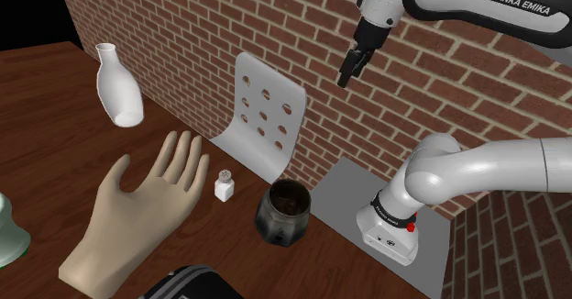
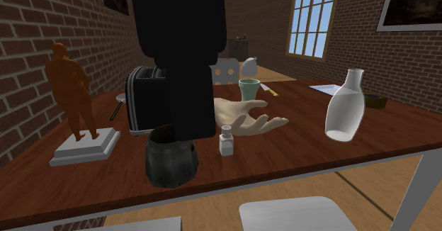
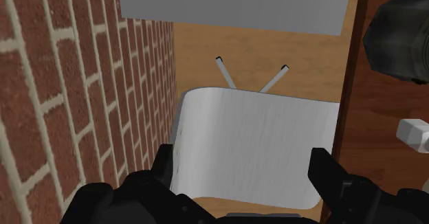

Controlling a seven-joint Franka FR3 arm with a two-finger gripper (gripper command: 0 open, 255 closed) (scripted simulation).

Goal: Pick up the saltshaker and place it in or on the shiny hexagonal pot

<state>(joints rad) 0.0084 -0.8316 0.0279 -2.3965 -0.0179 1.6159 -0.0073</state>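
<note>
Two black fingers of the gripper point(image 3: 244, 166) stand well apart, clasping nothing, high over a smooth white moulded chair seat point(image 3: 254, 140) beside the rough red brick wall point(image 3: 69, 85). On the dark wood-grained table point(image 1: 55, 114), the small white square-bodied saltshaker point(image 1: 225, 185) stands upright near the dark, glossy faceted pot point(image 1: 284, 215).

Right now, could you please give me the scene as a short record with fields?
gripper: open, empty, raised beside the brick wall, over the white chair
saltshaker: small, white, upright on the wooden table, between the hand model and the pot, touching neither
pot: dark, hexagonal, on the table near the edge by the chair
task state: saltshaker not yet picked up
</note>
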